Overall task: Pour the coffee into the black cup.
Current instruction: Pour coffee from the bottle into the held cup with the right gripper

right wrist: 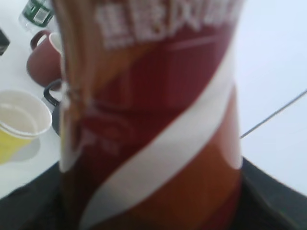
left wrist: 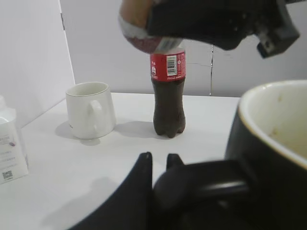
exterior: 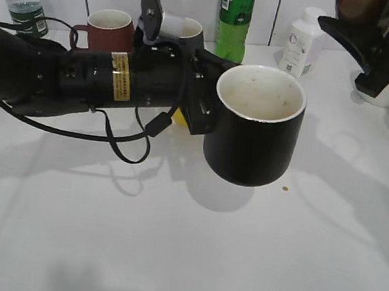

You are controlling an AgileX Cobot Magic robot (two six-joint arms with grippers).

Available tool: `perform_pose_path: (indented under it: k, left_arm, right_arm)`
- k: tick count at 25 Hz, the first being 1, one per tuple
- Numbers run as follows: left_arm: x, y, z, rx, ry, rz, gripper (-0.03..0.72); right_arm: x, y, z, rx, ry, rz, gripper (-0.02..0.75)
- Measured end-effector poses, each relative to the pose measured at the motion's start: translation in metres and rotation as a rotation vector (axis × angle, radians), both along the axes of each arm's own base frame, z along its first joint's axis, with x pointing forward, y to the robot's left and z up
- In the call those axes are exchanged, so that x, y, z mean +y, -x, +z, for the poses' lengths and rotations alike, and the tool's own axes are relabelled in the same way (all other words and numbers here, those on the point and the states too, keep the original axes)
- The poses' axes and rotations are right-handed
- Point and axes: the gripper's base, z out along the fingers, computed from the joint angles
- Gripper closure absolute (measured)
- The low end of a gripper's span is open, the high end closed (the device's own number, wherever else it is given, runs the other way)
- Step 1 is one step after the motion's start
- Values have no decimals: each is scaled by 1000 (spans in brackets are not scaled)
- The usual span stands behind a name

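The black cup (exterior: 253, 140), white and stained inside, hangs above the table. My left gripper (exterior: 200, 115) is shut on its handle. In the left wrist view the fingers (left wrist: 159, 160) clamp the handle and the cup (left wrist: 268, 158) fills the right side. My right gripper (exterior: 357, 37) is at the upper right, shut on a coffee can (exterior: 356, 8) with a red, brown and white label. It holds the can higher than the cup and off to its right. The can (right wrist: 153, 120) fills the right wrist view and hides the jaws. The can (left wrist: 144, 26) also shows at the top of the left wrist view.
Along the back wall stand a water bottle (exterior: 22, 1), a red-brown mug (exterior: 109, 30), a dark mug (exterior: 191, 33), a green bottle (exterior: 234, 19) and a white pill bottle (exterior: 302, 42). A cola bottle (left wrist: 168, 96) and a white mug (left wrist: 91, 110) stand farther right. A yellow paper cup (right wrist: 19, 127) sits behind my left arm.
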Motion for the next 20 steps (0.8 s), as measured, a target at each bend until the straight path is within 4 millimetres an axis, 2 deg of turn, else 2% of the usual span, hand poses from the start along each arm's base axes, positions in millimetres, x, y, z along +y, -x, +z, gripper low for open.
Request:
perform_pose_path:
  k: [11,20]
  left_arm:
    - [-14,6,-1,21,-28,25,632]
    - [-14,5,-3,23,-44,36,633]
  right_arm:
    - [1,0,-1,-155,187,15,209]
    - [1,0,-1,-317,367,23,209]
